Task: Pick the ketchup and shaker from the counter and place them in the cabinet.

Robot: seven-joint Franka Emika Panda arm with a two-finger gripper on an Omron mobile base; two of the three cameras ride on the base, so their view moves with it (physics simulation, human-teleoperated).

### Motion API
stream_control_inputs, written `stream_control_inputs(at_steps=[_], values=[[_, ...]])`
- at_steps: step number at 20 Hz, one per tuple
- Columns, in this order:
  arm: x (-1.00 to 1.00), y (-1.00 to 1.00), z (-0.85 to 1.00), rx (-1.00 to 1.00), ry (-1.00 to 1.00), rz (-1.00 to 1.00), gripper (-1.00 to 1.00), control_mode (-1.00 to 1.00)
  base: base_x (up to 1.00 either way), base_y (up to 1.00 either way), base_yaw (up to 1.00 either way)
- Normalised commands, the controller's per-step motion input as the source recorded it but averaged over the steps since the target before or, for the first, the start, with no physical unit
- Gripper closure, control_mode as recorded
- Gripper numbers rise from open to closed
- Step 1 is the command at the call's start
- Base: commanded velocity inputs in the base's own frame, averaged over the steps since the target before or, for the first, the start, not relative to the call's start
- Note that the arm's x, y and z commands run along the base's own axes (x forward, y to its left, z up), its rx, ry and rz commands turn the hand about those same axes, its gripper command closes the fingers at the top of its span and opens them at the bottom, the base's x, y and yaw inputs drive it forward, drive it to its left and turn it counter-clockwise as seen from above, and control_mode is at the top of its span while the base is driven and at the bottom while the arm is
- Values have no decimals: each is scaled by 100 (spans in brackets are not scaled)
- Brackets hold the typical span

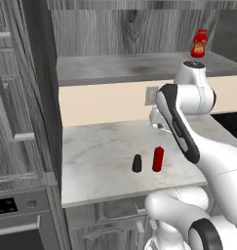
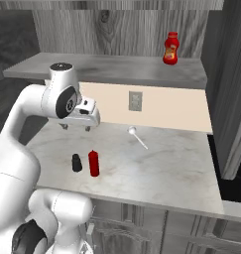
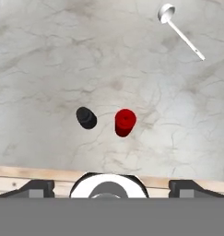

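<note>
Slim dark-red ketchup (image 1: 158,159) upright near the front edge of the pale marble bench (image 1: 100,146), tapered nozzle up. Small black shaker (image 1: 137,163) upright just beside it, apart, roughly two-thirds as tall, rounded top. Both well clear of the back edge. Above, grey wood-grain cabinet (image 1: 115,68) with long shelf board and grained back panel.

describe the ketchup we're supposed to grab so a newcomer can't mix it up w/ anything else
Start at the marble counter. Near its front edge two small things stand upright, close together but apart. The ketchup is the slim, plain dark-red bottle, roughly one and a half times as tall as the black shaker beside it; the squat yellow-labelled red bottle stands up on the cabinet shelf.
</note>
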Motion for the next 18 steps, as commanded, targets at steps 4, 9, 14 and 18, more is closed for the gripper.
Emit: stream_control_inputs(at_steps=[4, 9, 14, 18], values=[[-8, -17, -24, 0, 0, 2, -100, -100, 0, 0, 0], [-2, -12, -34, 0, 0, 2, -100, -100, 0, 0, 0], [0, -7, -46, 0, 0, 4, -100, -100, 0, 0, 0], [0, -5, -52, 0, 0, 5, -100, -100, 0, 0, 0]])
